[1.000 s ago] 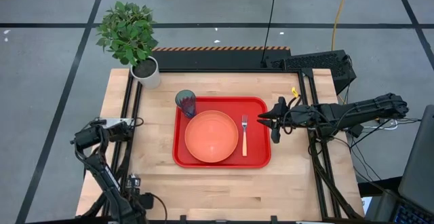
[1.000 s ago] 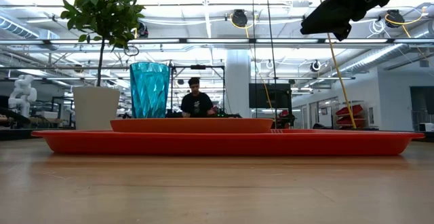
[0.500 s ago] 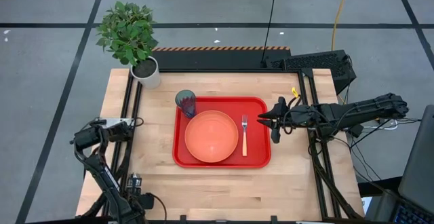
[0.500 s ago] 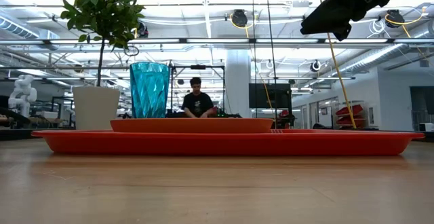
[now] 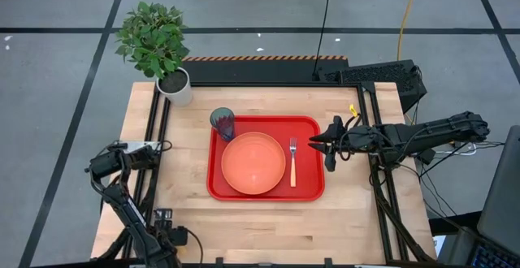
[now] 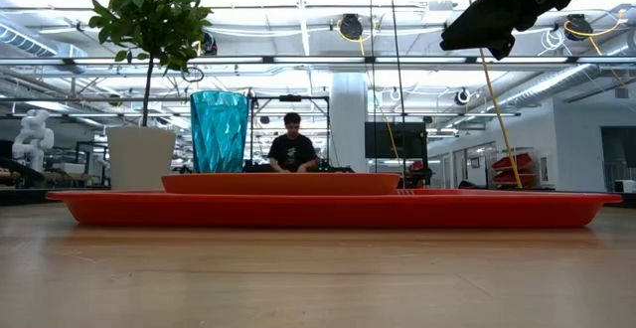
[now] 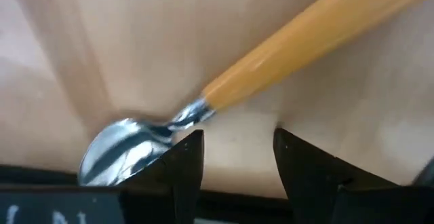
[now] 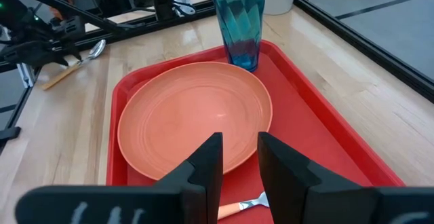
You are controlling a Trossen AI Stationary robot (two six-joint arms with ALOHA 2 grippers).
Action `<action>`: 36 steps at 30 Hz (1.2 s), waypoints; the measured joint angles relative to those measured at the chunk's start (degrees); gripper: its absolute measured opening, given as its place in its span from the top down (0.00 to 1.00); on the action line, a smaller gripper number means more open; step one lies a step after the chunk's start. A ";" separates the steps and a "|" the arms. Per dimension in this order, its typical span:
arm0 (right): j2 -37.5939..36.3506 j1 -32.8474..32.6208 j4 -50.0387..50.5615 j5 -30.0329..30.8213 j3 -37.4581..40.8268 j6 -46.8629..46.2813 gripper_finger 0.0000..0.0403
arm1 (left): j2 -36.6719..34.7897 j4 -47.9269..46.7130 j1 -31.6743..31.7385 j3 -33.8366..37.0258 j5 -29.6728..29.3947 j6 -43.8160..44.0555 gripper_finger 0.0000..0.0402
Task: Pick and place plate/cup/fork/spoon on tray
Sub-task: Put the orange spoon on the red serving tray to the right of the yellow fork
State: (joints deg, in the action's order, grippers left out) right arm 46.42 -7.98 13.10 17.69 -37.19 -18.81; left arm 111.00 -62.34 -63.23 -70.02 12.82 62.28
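Note:
The red tray (image 5: 310, 130) lies mid-table. On it are the salmon-orange plate (image 5: 253, 163), the teal cup (image 5: 223, 123) upright at its far left corner, and the fork (image 5: 292, 161) lying flat to the right of the plate. The spoon (image 7: 271, 61) lies flat on the wood near the table's near left corner and also shows in the right wrist view (image 8: 74, 62). My left gripper (image 7: 234, 163) is open low over the spoon, with the spoon's neck just beyond one fingertip; whether it touches, I cannot tell. My right gripper (image 8: 239, 163) is open and empty, high above the tray's right edge (image 5: 329, 148).
A white pot with a green plant (image 5: 175, 85) stands at the table's far left corner. Black rails (image 5: 154, 138) run along the table's left and right sides. A person sits in the room far behind the table (image 6: 291, 149).
My left gripper has shifted a little toward the table's right edge at the near left corner. The person in the background has moved a little.

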 joint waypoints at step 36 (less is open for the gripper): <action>0.01 -0.01 -0.94 0.00 0.02 0.68 0.79 | -0.14 1.86 6.02 7.08 5.08 -7.31 0.55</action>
State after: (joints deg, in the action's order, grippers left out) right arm 46.44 -7.99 12.16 17.69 -37.17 -18.12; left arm 110.86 -60.48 -57.21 -62.94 17.90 54.97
